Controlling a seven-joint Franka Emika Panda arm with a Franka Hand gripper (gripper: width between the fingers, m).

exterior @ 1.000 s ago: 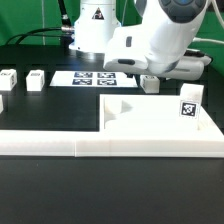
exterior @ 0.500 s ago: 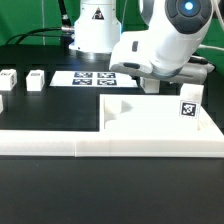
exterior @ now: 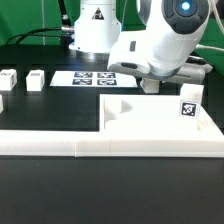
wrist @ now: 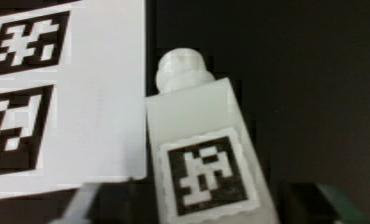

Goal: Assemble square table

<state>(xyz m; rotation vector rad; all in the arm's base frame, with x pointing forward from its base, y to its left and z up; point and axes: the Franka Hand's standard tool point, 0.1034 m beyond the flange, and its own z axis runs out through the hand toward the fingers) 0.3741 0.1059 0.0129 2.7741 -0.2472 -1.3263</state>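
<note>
Wrist view: leg (wrist: 201, 150) sits inside gripper (wrist: 217, 200) (apparently untouched).

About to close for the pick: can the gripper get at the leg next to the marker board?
Probably yes. In the wrist view the leg lies between the fingers of the open gripper, nothing covering it; the marker board lies close beside it but is flat.

A thin flat white marker board (exterior: 95, 77) printed with black tags lies on the matte black tabletop (exterior: 50, 112); nearer the camera — a long low white wall (exterior: 50, 143).
</note>
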